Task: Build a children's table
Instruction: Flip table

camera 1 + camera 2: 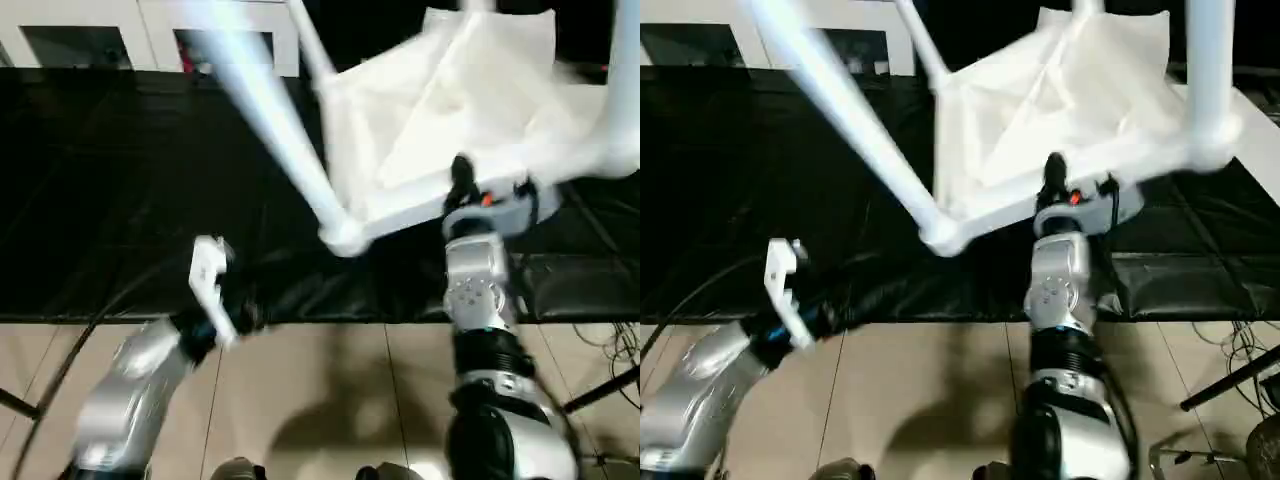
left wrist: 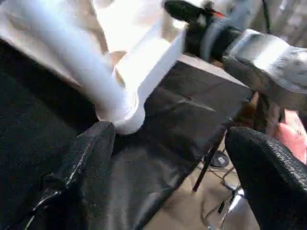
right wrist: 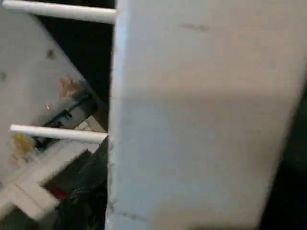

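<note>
Glossy black sheet [image 1: 120,200] (ribbed white table [image 1: 440,110])

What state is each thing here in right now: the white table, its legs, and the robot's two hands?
White plastic square table top: upside down, tilted, near edge lifted off the black mat.
White tapered round legs: at least three plugged into corner sockets, sticking up.
Right gripper: closed on the table top's near edge.
Left gripper: fingers wide open, holding nothing, close to a corner socket.
</note>
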{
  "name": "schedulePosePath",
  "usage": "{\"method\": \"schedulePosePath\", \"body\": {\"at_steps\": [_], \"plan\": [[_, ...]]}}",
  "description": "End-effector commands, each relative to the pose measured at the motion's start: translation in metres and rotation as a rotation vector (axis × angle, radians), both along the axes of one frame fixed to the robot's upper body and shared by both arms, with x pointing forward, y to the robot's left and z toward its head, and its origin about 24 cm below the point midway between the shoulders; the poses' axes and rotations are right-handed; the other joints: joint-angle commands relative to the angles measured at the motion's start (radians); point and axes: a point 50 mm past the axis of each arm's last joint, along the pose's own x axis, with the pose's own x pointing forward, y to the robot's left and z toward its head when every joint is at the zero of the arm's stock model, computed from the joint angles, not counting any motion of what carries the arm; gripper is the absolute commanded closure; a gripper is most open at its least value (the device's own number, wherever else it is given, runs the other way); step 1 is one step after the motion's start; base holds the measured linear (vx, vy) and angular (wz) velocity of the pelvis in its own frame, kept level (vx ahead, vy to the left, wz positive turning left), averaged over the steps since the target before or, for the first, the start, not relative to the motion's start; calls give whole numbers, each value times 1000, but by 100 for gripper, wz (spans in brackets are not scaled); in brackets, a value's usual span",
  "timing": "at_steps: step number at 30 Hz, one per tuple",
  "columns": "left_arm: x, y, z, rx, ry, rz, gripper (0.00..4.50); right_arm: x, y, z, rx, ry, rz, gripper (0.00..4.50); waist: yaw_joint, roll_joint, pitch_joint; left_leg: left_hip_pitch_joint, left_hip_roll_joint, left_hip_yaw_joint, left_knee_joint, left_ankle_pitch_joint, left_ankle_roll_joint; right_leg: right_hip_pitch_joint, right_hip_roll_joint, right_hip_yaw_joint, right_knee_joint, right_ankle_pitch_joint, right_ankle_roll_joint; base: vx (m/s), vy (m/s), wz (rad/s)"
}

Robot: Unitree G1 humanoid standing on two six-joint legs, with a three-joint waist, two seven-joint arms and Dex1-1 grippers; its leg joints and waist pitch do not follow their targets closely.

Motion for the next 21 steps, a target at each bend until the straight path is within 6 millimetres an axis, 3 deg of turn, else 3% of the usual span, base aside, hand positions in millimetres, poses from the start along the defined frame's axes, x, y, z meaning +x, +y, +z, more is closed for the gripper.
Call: {"method": "schedulePosePath", "body": {"at_steps": [1, 2, 3, 5, 6, 7, 8, 10, 12, 14, 16, 18, 21], "plan": [[-1, -1, 19, 71, -84, 19, 3, 0, 1, 18, -152, -42, -45, 253, -2, -6, -70, 16, 41, -7, -70, -174, 3, 62, -39, 44, -71, -230, -148, 0, 0, 0], [0, -1, 24, 87, -110, 35, 3, 1, 0, 18, -170, -29, -62, 253, -5, -9, -65, 23, 40, -5, -72, -221, -9, 53, -37, 46, -82, -295, -124, 0, 0, 0], [1, -1, 32, 101, -140, 37, 0, 1, 0, 18, -186, -24, -72, 253, -5, -5, -64, 25, 37, -7, -74, -256, -24, 53, -37, 46, -86, -348, -102, 0, 0, 0], [2, -2, 39, 114, -169, 31, 0, 1, 0, 18, -199, -25, -75, 253, -5, -7, -62, 34, 36, -9, -74, -305, -38, 44, -36, 47, -92, -402, -81, 0, 0, 0], [6, -5, 60, 159, -254, 14, 0, 2, 3, 21, -277, -23, -80, 253, -1, -11, -64, 34, 37, -12, -75, -305, -44, 45, -36, 46, -90, -414, -71, 0, 0, 0], [7, -7, 67, 174, -280, 10, 0, 3, 4, 22, -301, -24, -79, 253, 0, -8, -66, 38, 37, -11, -74, -290, -48, 42, -35, 47, -87, -375, -75, 0, 0, 0], [10, -7, 76, 200, -321, 18, 0, 3, 6, 23, -329, -21, -81, 253, -3, -14, -66, 31, 37, -11, -75, -280, -47, 46, -35, 47, -84, -352, -80, 0, 0, 0], [17, -8, 96, 242, -402, 36, 0, 4, 9, 26, -364, -16, -92, 253, -2, -11, -68, 29, 36, -11, -74, -259, -52, 49, -34, 47, -77, -308, -85, 0, 0, 0], [26, -9, 119, 313, -503, 60, 0, 6, 12, 26, -437, 2, -107, 253, -2, -15, -72, 22, 31, -11, -69, -212, -51, 56, -35, 48, -70, -252, -92, 0, 0, 0], [29, -8, 126, 329, -524, 70, 0, 7, 13, 26, -454, 10, -113, 253, -2, -17, -74, 20, 30, -9, -67, -184, -51, 59, -34, 48, -65, -217, -100, 0, 0, 0], [42, -7, 148, 481, -648, 85, 0, 11, 20, 22, -501, 54, -90, 254, 2, -11, -78, 23, 27, -8, -62, -154, -44, 57, -31, 48, -61, -173, -108, 0, 0, 0], [46, -7, 157, 520, -686, 101, 0, 13, 21, 20, -509, 72, -84, 254, 4, -9, -81, 21, 29, -9, -60, -119, -48, 60, -32, 46, -53, -105, -122, 0, 0, 0], [60, -3, 191, 648, -869, 212, 0, 15, 26, 16, -546, 109, -59, 184, 3, -8, -81, 19, 28, -11, -60, -136, -60, 62, -33, 45, -51, -106, -130, 0, 0, 0]]}}
